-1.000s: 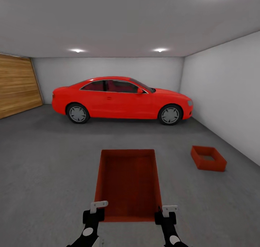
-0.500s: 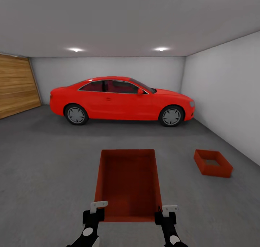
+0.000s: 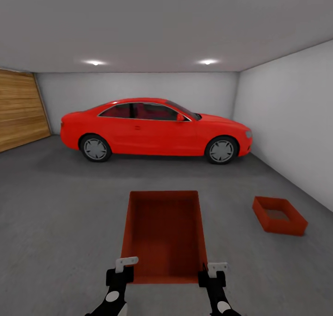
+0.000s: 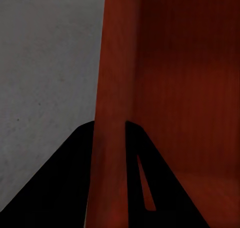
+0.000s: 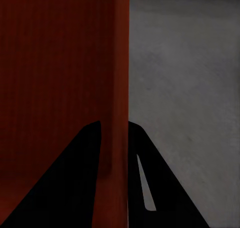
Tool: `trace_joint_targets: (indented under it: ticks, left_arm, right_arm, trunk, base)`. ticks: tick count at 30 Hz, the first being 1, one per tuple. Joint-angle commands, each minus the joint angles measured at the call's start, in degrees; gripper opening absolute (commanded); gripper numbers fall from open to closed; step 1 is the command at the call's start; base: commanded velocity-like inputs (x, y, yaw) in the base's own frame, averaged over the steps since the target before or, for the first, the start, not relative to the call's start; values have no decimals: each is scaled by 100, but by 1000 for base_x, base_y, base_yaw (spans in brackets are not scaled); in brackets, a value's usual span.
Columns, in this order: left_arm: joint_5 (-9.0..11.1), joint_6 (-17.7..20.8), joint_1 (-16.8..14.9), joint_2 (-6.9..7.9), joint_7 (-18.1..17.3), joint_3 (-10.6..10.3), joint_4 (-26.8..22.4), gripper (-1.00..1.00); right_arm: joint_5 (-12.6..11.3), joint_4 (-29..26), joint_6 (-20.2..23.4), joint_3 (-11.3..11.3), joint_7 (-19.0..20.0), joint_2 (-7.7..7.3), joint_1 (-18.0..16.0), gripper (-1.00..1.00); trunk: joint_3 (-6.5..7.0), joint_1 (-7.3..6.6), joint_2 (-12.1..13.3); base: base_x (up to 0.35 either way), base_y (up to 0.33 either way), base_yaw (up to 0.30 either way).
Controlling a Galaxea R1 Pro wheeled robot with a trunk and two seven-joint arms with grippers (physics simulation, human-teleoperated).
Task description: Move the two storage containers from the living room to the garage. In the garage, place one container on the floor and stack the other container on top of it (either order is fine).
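Held container (image 3: pixel 164 235), apparently light, thin-walled and stiff, pinched at near side-wall rims by left fingers (image 4: pixel 75 188) and right fingers (image 5: pixel 145 183); second container (image 3: pixel 279 215) resting on garage floor (image 3: pixel 60 223).

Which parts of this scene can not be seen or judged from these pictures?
- Underside of the carried container: head view, hidden by its own walls.
- Near wall of the floor container, inner side: hidden by its rim.
- Car, far side: hidden by its body.
- Wooden door: cut off by the frame edge.
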Motion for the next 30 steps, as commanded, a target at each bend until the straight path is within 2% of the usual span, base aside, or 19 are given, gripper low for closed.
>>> trace_joint_targets:
  ticks: [1,30]
  left_arm:
    - [102,470,-4,6,-108,-55,16,-100]
    - [100,470,-4,7,-109,-55,15,-100]
  right_arm:
    - [-84,-6,-411,-56,-132,-2,-13,-100]
    - [-84,-5,-411,-58,-132,-2,-13,-100]
  trunk:
    - [-11,6,-10]
    - [-11,6,-10]
  base:
    - [321,0,0]
    - [321,0,0]
